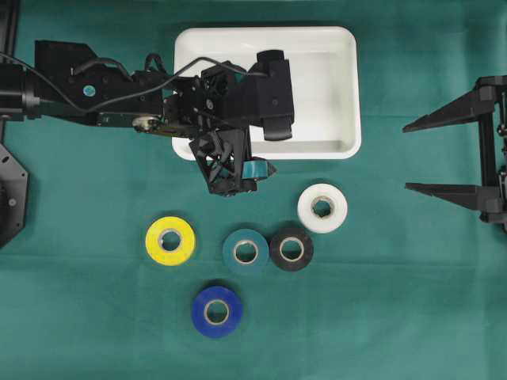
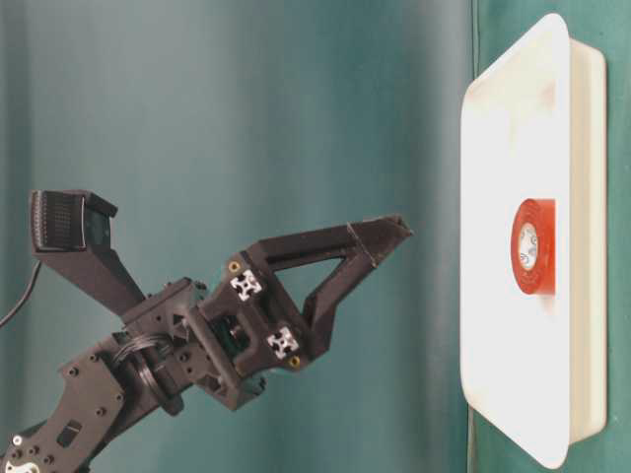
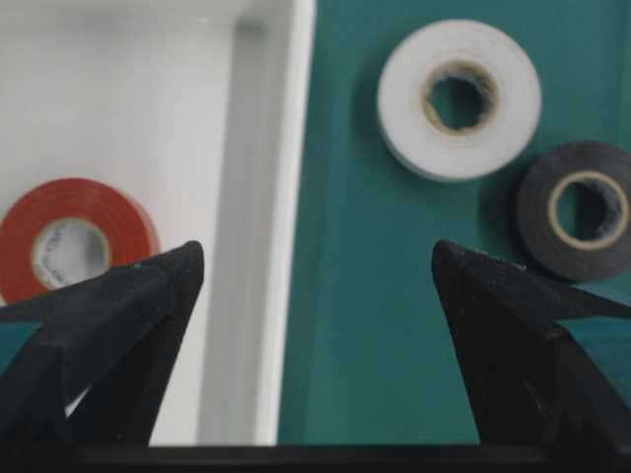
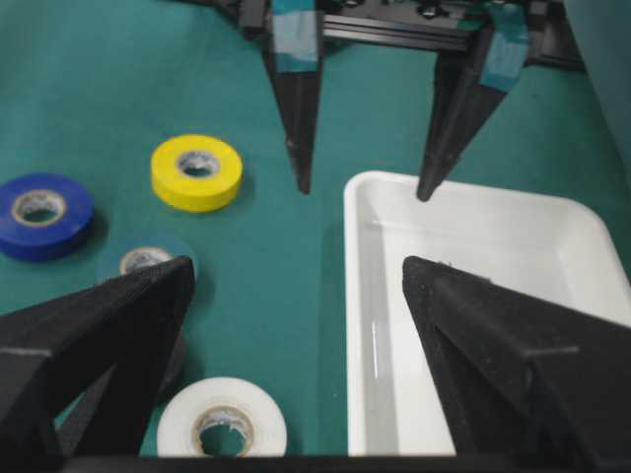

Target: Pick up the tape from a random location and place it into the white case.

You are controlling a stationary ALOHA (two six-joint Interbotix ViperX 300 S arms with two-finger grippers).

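We are reading the left gripper (image 1: 238, 170) as released, jaws spread with nothing between them, straddling the near rim of the white case (image 1: 342, 95). One red tape (image 3: 74, 241) is lying flat inside the case. On the green cloth (image 1: 396, 301) below we are seeing yellow tape (image 1: 170, 240), blue tape (image 1: 216, 311), teal tape (image 1: 245, 252), black tape (image 1: 291, 248) and white tape (image 1: 322, 207). We judge a placement done; next calls for withdrawing the left gripper to rest. The right gripper (image 1: 444, 154) is idling wide apart, empty.
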